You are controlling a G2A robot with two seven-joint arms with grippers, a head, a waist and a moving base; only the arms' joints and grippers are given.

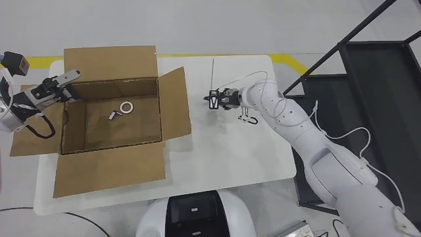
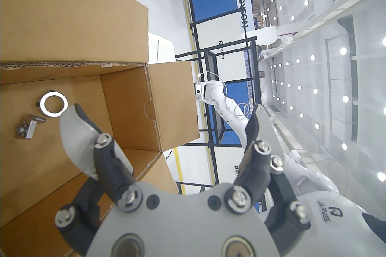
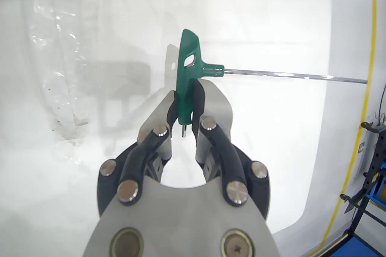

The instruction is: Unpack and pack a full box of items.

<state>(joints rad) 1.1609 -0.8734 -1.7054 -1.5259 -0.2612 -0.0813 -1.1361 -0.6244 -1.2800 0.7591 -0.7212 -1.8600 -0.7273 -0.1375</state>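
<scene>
An open cardboard box (image 1: 112, 143) sits on the left half of the white table (image 1: 223, 151). On the box floor lie a silver ring (image 1: 127, 107) (image 2: 54, 104) and a small metal bracket (image 1: 116, 114) (image 2: 27, 127). My left gripper (image 1: 64, 87) (image 2: 162, 122) hovers open at the box's left rim, with nothing between its fingers. My right gripper (image 1: 212, 99) (image 3: 185, 103) is right of the box, low over the table, shut on the green handle of a T-handle hex key (image 3: 188, 71). Its thin steel shaft (image 1: 212, 76) (image 3: 295, 78) points toward the far table edge.
The box flaps fold outward on all sides; the right flap (image 1: 174, 102) stands close to my right gripper. A black metal frame and steps (image 1: 368, 79) flank the table's right side. Yellow floor tape (image 1: 289, 59) runs behind the table.
</scene>
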